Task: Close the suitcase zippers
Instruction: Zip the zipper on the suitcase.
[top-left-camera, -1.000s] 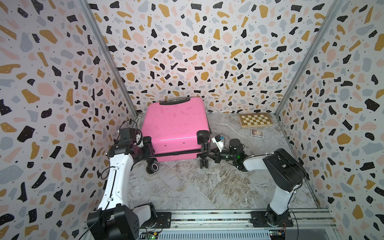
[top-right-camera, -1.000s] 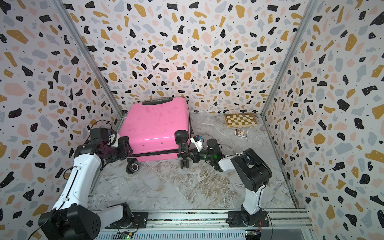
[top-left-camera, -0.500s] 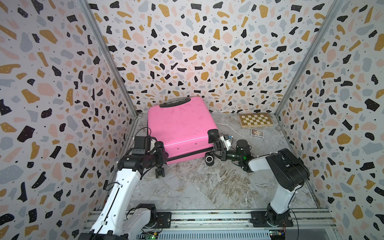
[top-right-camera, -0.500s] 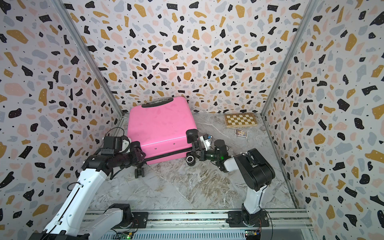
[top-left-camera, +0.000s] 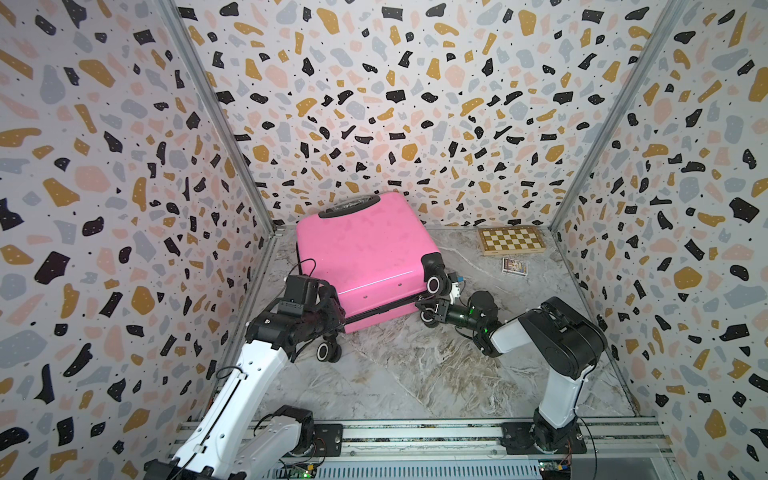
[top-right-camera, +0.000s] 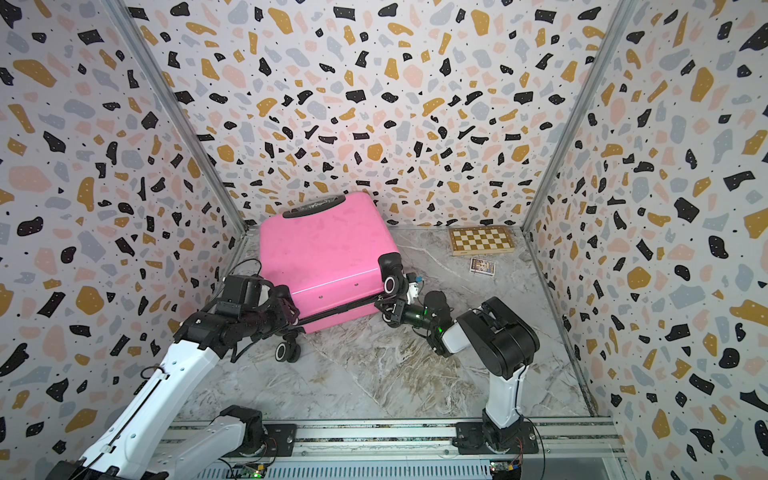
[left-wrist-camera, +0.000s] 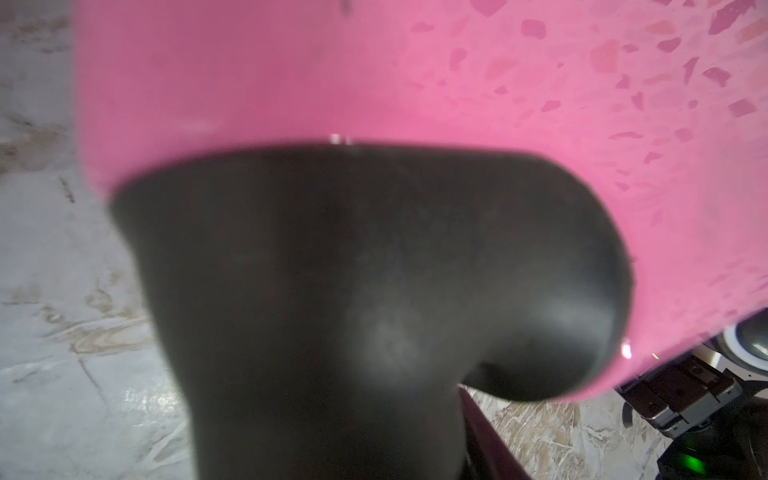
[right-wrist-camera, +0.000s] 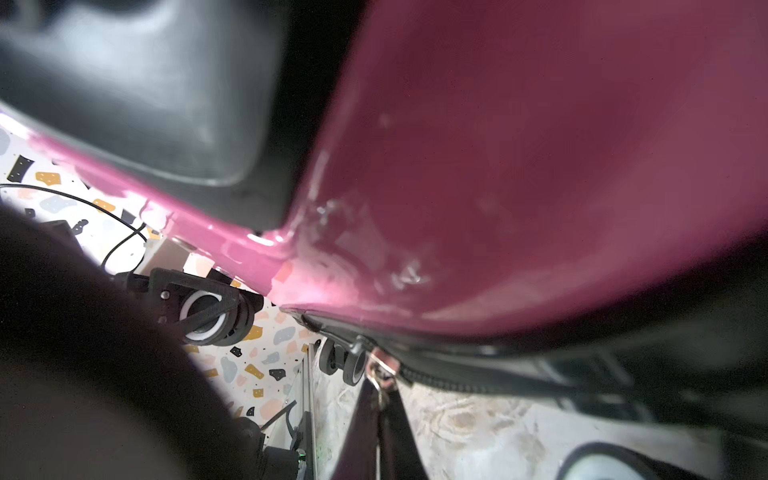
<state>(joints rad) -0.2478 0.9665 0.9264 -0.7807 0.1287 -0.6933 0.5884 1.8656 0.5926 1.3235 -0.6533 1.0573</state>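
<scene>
The pink suitcase (top-left-camera: 365, 253) (top-right-camera: 324, 249) lies flat at the back left, skewed, in both top views. Its zippers are a black seam (top-left-camera: 382, 309) along the near side. My left gripper (top-left-camera: 332, 309) (top-right-camera: 286, 309) sits at the near-left corner. There the black wheel housing (left-wrist-camera: 353, 291) fills the left wrist view and hides the jaws except one dark red finger (left-wrist-camera: 486, 436). My right gripper (top-left-camera: 428, 309) (right-wrist-camera: 379, 390) is at the near-right corner. It is shut on a small metal zipper pull (right-wrist-camera: 380, 368) on the zipper track (right-wrist-camera: 478, 374).
A wooden chessboard (top-left-camera: 512, 240) and a small card box (top-left-camera: 514, 266) lie at the back right. Spinner wheels (top-left-camera: 328, 352) (top-left-camera: 433, 284) stick out at the near corners. The patterned left wall stands close behind my left arm.
The suitcase has swung round: its near-left corner came right and forward together with my left gripper. My right gripper turned almost in place, still on the pull.
</scene>
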